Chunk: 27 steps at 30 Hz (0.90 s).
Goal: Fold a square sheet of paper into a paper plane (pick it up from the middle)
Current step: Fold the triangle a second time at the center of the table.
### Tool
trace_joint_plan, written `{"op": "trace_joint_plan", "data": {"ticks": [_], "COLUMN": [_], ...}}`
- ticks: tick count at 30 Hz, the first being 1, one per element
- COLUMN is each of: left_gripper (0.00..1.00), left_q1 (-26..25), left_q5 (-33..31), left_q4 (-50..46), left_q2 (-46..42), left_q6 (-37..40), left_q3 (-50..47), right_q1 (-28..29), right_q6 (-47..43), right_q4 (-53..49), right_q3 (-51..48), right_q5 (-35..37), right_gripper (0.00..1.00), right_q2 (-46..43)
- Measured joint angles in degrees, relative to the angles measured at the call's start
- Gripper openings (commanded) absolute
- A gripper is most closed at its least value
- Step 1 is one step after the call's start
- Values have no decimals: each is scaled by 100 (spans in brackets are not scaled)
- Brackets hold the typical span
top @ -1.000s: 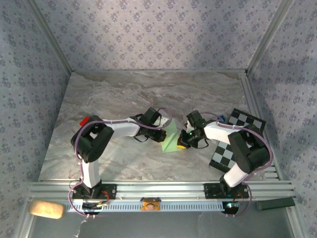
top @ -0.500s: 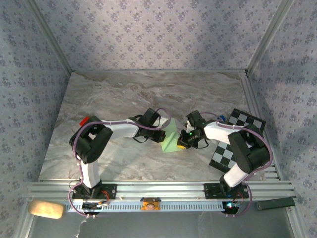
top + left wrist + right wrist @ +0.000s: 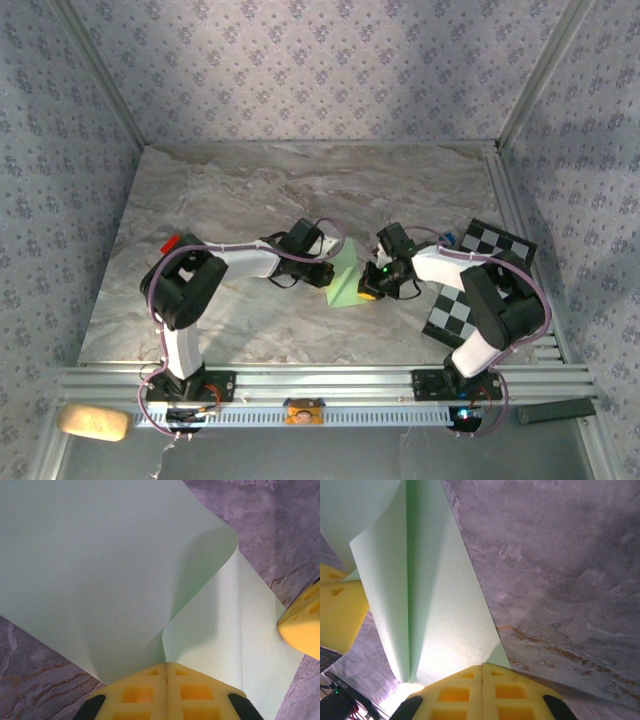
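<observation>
The square sheet of paper [image 3: 345,284] is light green, creased and partly folded, and lies on the marble table between the two grippers. My left gripper [image 3: 166,664] is shut on a flap of the sheet [image 3: 100,565], which rises from the table and curls over the flat part. My right gripper [image 3: 481,667] is shut, its yellow tips pinching the near edge of the sheet [image 3: 440,610] beside a straight crease. A right fingertip [image 3: 302,630] shows at the paper's far edge. A finished dart-shaped paper plane is out of view.
A black-and-white checkered board [image 3: 470,290] lies at the right, partly under the right arm. A small red piece [image 3: 170,243] sits by the left arm's elbow. A blue bit [image 3: 447,240] sits near the board. Bare marble stretches behind the arms.
The left arm has shifted very slightly. The paper and the right arm stay where they were.
</observation>
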Motion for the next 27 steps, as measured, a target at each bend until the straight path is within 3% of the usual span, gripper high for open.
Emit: {"op": "trace_joint_plan", "data": {"ticks": [14,27], "left_gripper": [0,0], "left_q1": [0,0], "left_q5": [4,22], "left_q4": [0,37], "left_q2": [11,28], "left_q6": [0,-2], "left_q3": [0,0], "right_q1": [0,131], "right_q6": [52,1060], "right_q4": [136,1943], "right_q3": [-15,-667], "right_q5": [-22,-435], "right_gripper": [13,1], "right_q2": [-90,-529]}}
